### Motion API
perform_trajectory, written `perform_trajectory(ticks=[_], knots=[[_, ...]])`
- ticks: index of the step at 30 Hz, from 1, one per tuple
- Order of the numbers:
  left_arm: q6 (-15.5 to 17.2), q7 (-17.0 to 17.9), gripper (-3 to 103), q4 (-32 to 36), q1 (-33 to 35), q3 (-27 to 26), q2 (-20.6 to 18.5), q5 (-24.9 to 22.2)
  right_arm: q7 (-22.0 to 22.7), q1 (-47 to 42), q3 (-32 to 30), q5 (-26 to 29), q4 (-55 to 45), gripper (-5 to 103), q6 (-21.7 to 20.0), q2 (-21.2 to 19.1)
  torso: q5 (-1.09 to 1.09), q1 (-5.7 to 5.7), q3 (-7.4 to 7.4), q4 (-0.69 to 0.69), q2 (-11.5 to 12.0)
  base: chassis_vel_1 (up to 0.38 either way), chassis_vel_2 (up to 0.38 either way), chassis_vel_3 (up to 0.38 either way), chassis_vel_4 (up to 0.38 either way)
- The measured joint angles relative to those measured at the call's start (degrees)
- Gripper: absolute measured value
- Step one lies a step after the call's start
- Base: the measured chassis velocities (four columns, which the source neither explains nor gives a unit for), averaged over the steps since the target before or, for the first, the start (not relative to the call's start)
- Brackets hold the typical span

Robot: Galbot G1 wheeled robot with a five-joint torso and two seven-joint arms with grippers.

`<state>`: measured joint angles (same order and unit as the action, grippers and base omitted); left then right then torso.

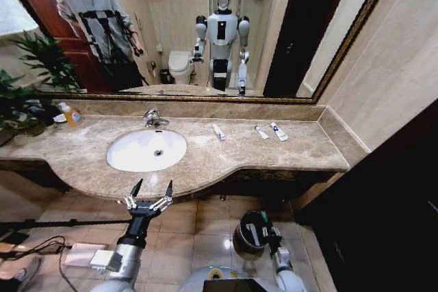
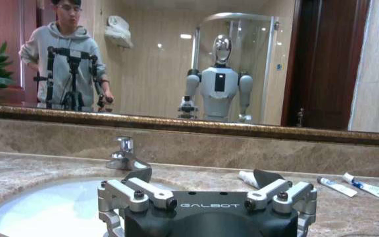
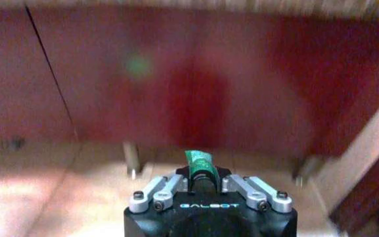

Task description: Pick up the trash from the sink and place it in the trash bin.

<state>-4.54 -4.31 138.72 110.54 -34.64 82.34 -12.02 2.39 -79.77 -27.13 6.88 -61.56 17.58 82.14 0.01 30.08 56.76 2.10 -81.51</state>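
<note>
The white oval sink (image 1: pixel 137 155) sits in the marble counter, with its chrome faucet (image 1: pixel 152 118) behind it. Three small white tubes of trash (image 1: pixel 218 131) (image 1: pixel 261 132) (image 1: pixel 278 131) lie on the counter to the right of the basin; they are also in the left wrist view (image 2: pixel 336 186). My left gripper (image 1: pixel 151 189) (image 2: pixel 203 175) hangs open just in front of the counter edge, facing the sink (image 2: pixel 45 210). Low on the right, my right gripper (image 1: pixel 265 221) (image 3: pixel 199 170) is shut on a dark green piece (image 3: pixel 199 160) over the black trash bin (image 1: pixel 238 234).
An orange-yellow soap bottle (image 1: pixel 71 115) and a green plant (image 1: pixel 27 80) stand at the counter's left end. Dark red cabinet fronts (image 3: pixel 176 84) run under the counter. Cables and a white box (image 1: pixel 82 254) lie on the tiled floor at left. A dark door (image 1: pixel 390 203) stands at right.
</note>
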Motion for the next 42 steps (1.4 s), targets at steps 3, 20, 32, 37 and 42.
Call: perform_trajectory(ticks=[3,20,32,37,42], knots=[[0.0,0.0,100,0.0,0.0,0.0,0.0,0.0,-0.24,4.03,0.16,-2.66,6.88,21,-1.22,0.0,0.0,0.0,0.0,0.0,0.0,0.0,0.0,0.0,0.0],[0.0,0.0,100,0.0,0.0,0.0,0.0,0.0,-5.42,18.69,-0.04,-3.14,24.65,21,-10.57,-0.49,-0.01,0.01,0.0,0.01,0.0,0.0,0.0,0.0,0.0],[0.0,0.0,100,0.0,0.0,0.0,0.0,0.0,-5.71,21.87,-0.13,-5.77,32.68,21,-10.67,-0.34,-0.01,0.01,0.0,0.0,0.0,0.0,0.0,0.0,0.0],[0.0,-0.01,100,0.0,0.0,0.0,0.0,0.0,-5.75,22.28,0.0,-5.87,33.32,30,-10.51,-0.29,-0.01,0.0,0.0,0.0,0.0,0.0,0.0,0.0,0.0],[0.0,0.0,100,0.0,0.0,0.0,0.0,0.0,-5.33,22.62,0.16,-6.02,33.46,52,-10.54,0.08,-0.01,0.0,0.0,0.01,0.0,0.0,0.0,0.0,0.0]])
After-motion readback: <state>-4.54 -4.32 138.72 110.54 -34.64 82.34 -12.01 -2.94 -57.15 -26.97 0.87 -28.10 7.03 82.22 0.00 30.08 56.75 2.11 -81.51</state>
